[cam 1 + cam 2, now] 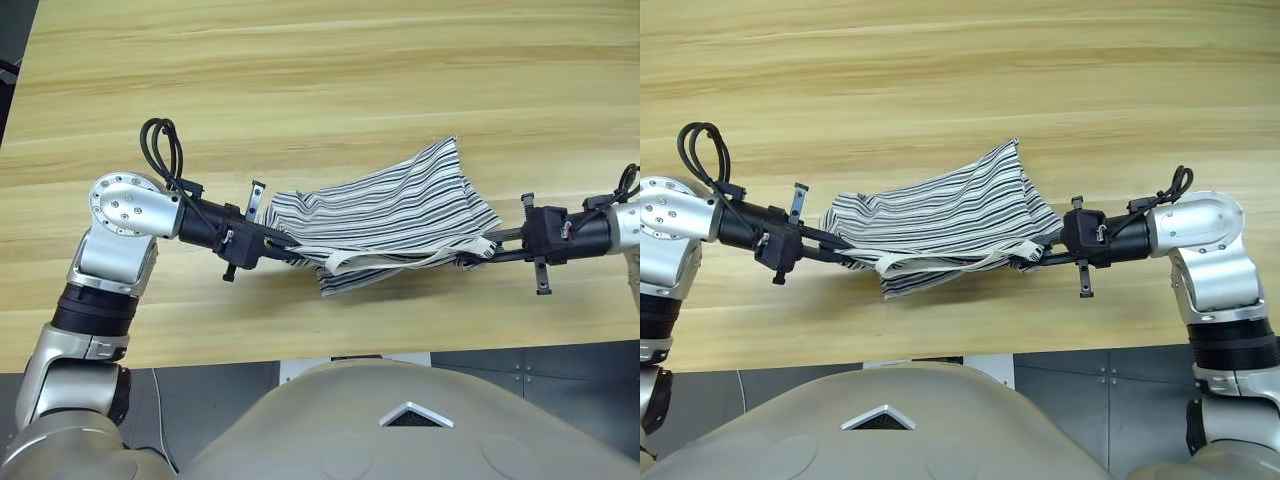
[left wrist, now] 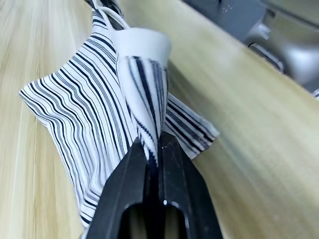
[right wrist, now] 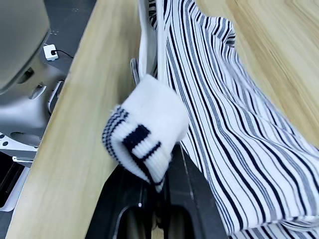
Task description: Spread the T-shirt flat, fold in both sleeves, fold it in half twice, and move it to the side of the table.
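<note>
While 2 pincers [image 1: 285,243] [image 1: 488,243] clamp, T-shirt [image 1: 390,215] sags.

Nothing readable in any of these, tbh. No text, labels, numbers or signs that I can make out. The T-shirt [image 1: 400,215] is just black and white stripes with no lettering on it, and the table [image 1: 300,80] is plain wood grain.
</note>
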`<action>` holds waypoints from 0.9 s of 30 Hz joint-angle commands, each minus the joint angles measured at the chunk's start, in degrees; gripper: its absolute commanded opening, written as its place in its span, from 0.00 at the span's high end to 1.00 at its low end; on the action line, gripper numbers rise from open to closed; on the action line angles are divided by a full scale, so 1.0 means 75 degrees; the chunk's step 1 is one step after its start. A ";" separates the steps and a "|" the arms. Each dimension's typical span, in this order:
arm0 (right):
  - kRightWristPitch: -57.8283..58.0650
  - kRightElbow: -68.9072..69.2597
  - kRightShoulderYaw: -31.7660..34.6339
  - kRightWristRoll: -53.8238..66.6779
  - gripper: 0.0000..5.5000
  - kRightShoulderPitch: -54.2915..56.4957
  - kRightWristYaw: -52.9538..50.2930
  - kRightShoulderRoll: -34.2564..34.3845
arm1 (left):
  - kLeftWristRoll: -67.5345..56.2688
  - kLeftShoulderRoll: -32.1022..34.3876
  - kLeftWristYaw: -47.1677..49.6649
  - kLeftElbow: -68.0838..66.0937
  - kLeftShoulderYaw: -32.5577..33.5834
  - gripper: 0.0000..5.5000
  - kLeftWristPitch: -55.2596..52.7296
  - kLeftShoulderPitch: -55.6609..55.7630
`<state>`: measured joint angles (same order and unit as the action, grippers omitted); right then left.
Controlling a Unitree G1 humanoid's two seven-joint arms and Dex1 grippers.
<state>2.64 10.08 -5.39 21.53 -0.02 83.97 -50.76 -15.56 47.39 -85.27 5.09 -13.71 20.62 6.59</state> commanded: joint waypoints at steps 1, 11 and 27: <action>0.0283 0.0597 0.0110 0.0229 0.98 -0.0256 0.0054 -0.0300 | -0.0243 0.0404 -0.0194 0.0467 0.0111 0.98 -0.0033 -0.0295; -0.0493 -0.1893 -0.0271 -0.1633 0.98 0.2394 -0.2561 0.1357 | 0.2274 -0.1150 0.3119 -0.2331 0.0236 0.98 0.0406 0.2082; -0.4160 -1.0099 -0.4019 -0.8440 0.98 0.7361 -0.9619 0.4083 | 0.6294 -0.2459 0.8212 -0.8482 -0.1251 0.98 0.0768 0.4967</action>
<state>-28.74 -60.53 -32.46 -37.92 52.77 17.15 -22.91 28.66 30.81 -27.93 -53.24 -21.03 27.27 41.29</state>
